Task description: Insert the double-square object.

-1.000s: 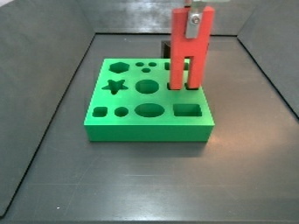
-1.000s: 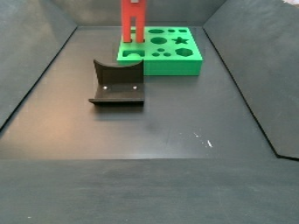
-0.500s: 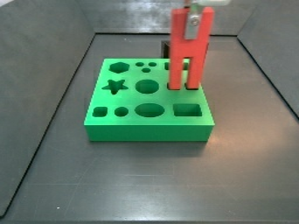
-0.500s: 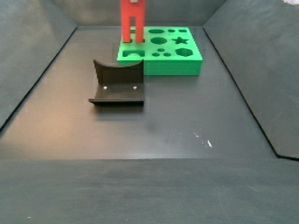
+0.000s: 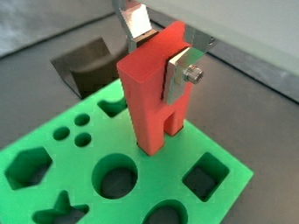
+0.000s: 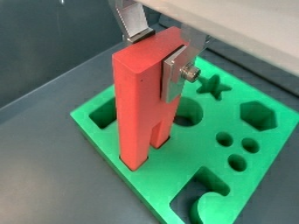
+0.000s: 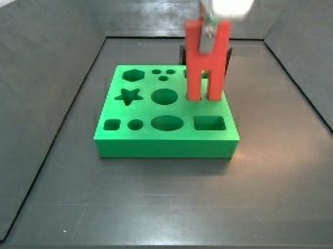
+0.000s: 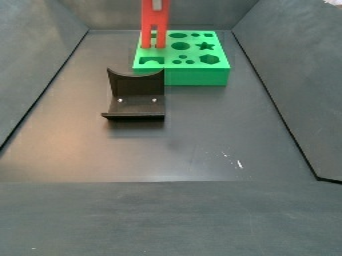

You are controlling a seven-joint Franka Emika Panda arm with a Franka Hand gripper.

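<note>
The double-square object [image 7: 204, 66] is a tall red bar standing upright with its two legs at the green block [image 7: 143, 126], near the block's far right corner. It also shows in a side view [image 8: 154, 28]. In both wrist views the gripper [image 5: 158, 66] [image 6: 152, 63] is shut on the bar's upper end. One silver finger [image 5: 181, 77] lies flat on the bar's side and the other finger [image 5: 136, 22] shows behind its top. The legs [image 6: 138, 153] meet the block's top. How deep they sit is hidden. In a side view the gripper [image 7: 221, 8] is blurred.
The green block [image 8: 190, 62] has several other shaped holes, among them a star [image 7: 128, 95] and a rectangle [image 7: 209, 124]. The dark fixture [image 8: 134, 96] stands on the floor beside the block and shows in a wrist view [image 5: 87, 66]. Grey walls [image 7: 53, 58] enclose the floor.
In a side view the gripper and the bar's top have turned blurred, and the bar has shifted slightly. Its legs stay at the same place on the block.
</note>
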